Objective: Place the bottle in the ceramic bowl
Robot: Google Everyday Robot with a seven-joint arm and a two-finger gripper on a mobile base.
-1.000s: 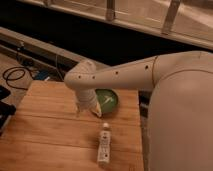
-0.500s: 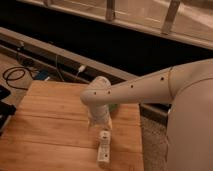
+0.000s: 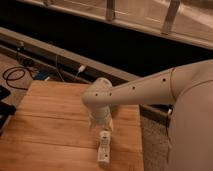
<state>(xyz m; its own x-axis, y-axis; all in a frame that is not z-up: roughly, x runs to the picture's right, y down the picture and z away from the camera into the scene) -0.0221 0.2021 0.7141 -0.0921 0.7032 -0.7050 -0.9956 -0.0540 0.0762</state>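
Observation:
The slim white bottle (image 3: 104,148) lies on the wooden table (image 3: 50,125) near its front right, with its long side pointing away from me. My gripper (image 3: 100,123) hangs from the white arm (image 3: 145,89) and points down, just behind and above the bottle's far end. The arm reaches in from the right across the table's back right. The ceramic bowl is hidden behind the wrist and gripper.
The table's right edge (image 3: 140,145) runs well to the right of the bottle. Black cables (image 3: 17,75) lie on the floor beyond the table's back left. A dark object (image 3: 4,107) stands at the left edge. A long ledge (image 3: 60,52) runs behind the table.
The arm has swung to the right and forward. The gripper has moved from beside the bowl to just above the bottle's far end, and the wrist now covers the bowl.

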